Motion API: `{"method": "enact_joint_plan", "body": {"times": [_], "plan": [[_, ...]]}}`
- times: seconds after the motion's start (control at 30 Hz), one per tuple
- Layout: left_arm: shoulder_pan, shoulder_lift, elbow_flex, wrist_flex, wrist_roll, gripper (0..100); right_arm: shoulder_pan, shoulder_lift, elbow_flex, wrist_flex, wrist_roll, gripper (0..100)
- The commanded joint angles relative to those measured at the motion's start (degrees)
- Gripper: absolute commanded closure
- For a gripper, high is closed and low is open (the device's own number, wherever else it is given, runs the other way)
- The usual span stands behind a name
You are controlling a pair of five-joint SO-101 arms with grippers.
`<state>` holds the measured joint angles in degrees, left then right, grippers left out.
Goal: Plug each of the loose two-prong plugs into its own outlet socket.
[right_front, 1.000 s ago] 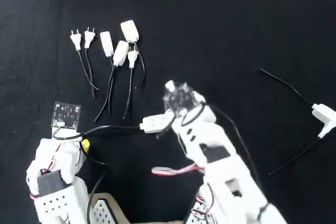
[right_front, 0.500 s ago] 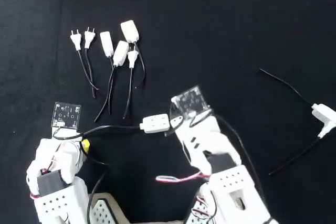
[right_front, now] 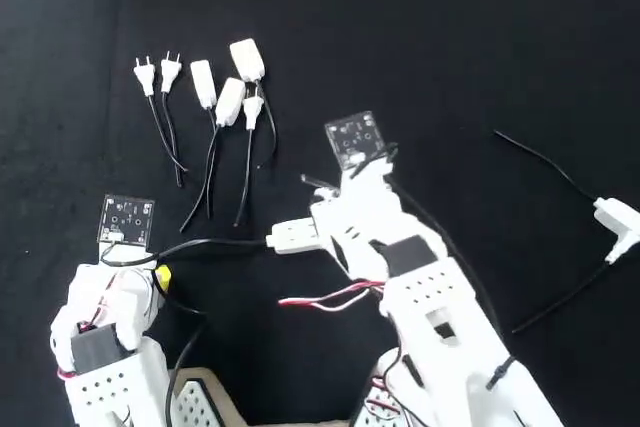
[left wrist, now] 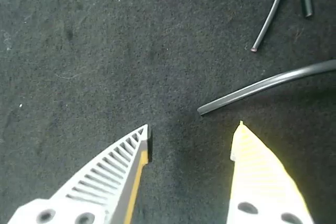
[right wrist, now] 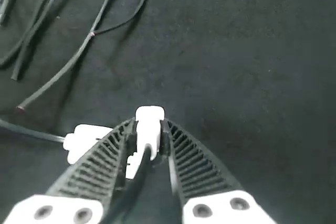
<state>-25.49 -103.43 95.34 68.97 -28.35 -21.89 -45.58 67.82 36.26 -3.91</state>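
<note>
within right hand (right wrist: 149, 125), white plug (right wrist: 149, 114)

My right tool (right wrist: 148, 145) is clamped on a white plug (right wrist: 149, 123). My fingers (right wrist: 100, 163) cover its sides, and I cannot make out its prongs. From above, my right arm (right_front: 425, 292) hides one end of the socket (right_front: 290, 237). The white fitting (right_front: 617, 219) is cut by the frame's right side. A black cable (left wrist: 268, 83) runs off the left wrist view.
</note>
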Motion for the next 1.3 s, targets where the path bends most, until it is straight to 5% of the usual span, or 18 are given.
{"method": "enact_joint_plan", "body": {"times": [0.0, 0.37, 0.63, 1.0, 1.27], "plan": [[0.57, -0.18, -0.40, 0.44, -0.35, 74, -1.85, 0.75, -4.35, 1.41, -1.49, 98.8], [0.57, -0.18, -0.31, 0.44, -0.35, 74, -3.16, 21.76, -10.51, -2.81, -1.14, 98.7], [0.57, -0.18, -0.31, 0.44, -0.35, 74, -2.02, 20.88, -9.45, -1.93, -1.05, 98.7], [0.57, -0.18, -0.31, 0.53, -2.11, 74, -2.29, 5.93, -11.91, 13.63, -1.41, 98.7], [0.57, -0.18, -0.31, 0.53, -2.11, 74, -9.58, 4.97, -9.45, 15.21, -5.98, 98.7]]}}
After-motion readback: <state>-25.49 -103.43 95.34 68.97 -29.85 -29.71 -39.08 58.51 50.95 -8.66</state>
